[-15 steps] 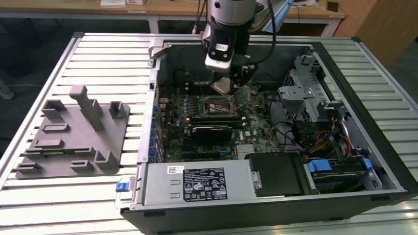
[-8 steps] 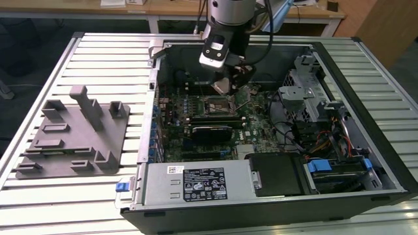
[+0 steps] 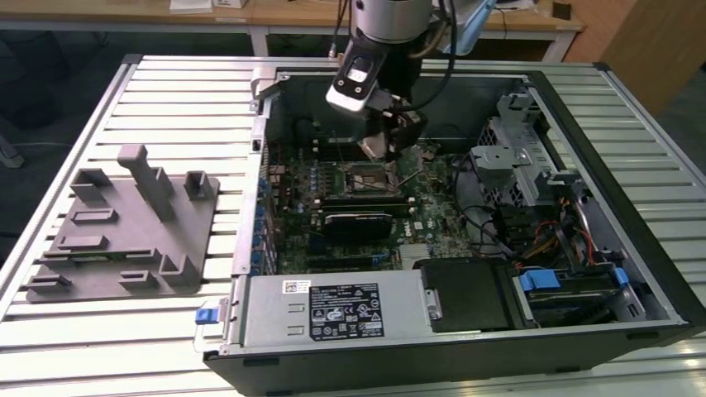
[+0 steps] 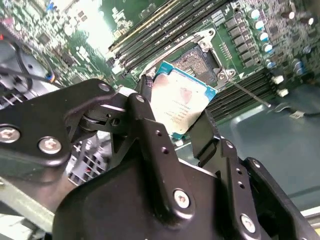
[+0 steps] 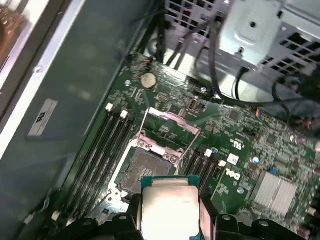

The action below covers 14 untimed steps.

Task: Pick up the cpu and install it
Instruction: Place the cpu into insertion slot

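The one claw (image 4: 177,107) is clenching its two fingers (image 4: 152,130) on opposite edges of the single cpu (image 4: 180,102), hanging inside the one open computer case (image 3: 441,368). One bare socket (image 5: 147,170) is lying just beneath the claw, its one load frame (image 5: 169,125) standing open. One grey fixture tray (image 3: 116,227) is sitting well apart.

Silvery cpu (image 4: 182,107) with teal rim, green motherboard (image 5: 240,145), black fingers (image 4: 155,145), grey fixture tray (image 3: 111,248), ribbed silver table (image 3: 165,107)
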Each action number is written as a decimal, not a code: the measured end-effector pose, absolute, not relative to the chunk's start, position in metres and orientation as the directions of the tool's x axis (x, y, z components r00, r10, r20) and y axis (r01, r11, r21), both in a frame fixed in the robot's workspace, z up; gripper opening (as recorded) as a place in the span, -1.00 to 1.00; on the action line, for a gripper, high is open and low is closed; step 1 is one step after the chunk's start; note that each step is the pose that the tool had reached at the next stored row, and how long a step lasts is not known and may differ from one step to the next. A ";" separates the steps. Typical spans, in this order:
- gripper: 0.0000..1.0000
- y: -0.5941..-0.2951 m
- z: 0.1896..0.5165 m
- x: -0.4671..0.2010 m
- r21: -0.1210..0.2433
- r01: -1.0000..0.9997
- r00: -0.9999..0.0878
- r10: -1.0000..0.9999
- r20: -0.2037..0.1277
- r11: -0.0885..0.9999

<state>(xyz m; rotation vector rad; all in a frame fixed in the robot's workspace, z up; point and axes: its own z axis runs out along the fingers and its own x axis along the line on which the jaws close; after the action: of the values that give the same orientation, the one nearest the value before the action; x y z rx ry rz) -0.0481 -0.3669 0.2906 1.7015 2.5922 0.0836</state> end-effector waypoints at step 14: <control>0.09 -0.367 0.290 -0.048 0.067 0.986 -0.153 0.988 -0.004 0.153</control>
<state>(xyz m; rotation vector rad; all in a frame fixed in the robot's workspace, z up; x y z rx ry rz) -0.0480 -0.3669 0.2895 2.0133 2.3499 0.0751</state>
